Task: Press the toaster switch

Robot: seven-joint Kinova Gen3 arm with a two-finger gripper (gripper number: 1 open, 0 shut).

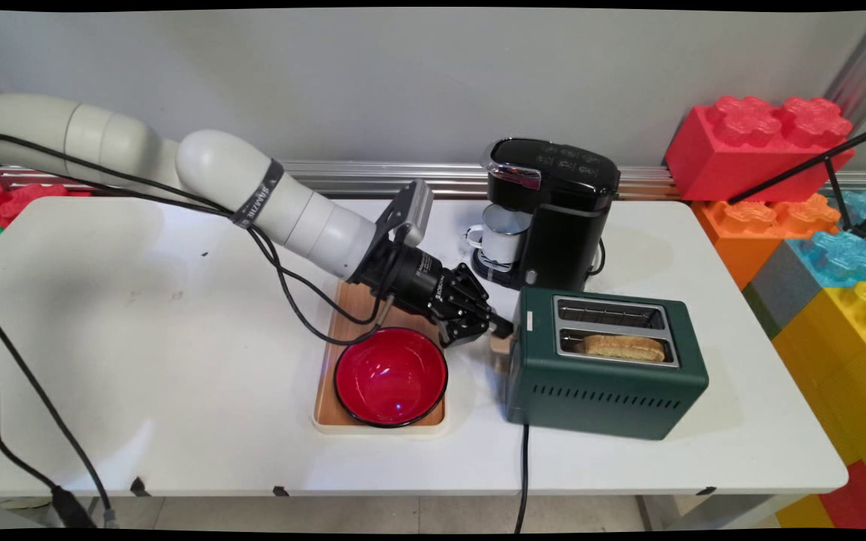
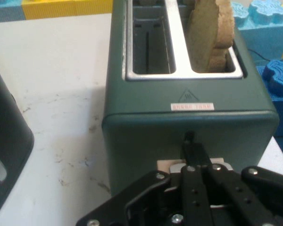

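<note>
Toaster lever [image 1: 501, 345] is what your gripper [image 1: 499, 327] sits on: a pale wooden tab on the left end of the dark green toaster [image 1: 606, 391], just right of frame centre in the main view. In the hand view the fingers [image 2: 194, 155] look pressed together, their tips resting on top of the tab against the toaster's end wall. One slice of toast [image 1: 623, 347] stands in the nearer slot, its top edge above the rim; the farther slot is empty. By that, you can judge the bread not yet down, though the lever's height is hard to read.

Left of the gripper, a red bowl [image 1: 391, 376] sits on a wooden tray [image 1: 350, 308]. Behind the toaster, a black coffee machine [image 1: 553, 210] holds a white mug [image 1: 504, 233].
</note>
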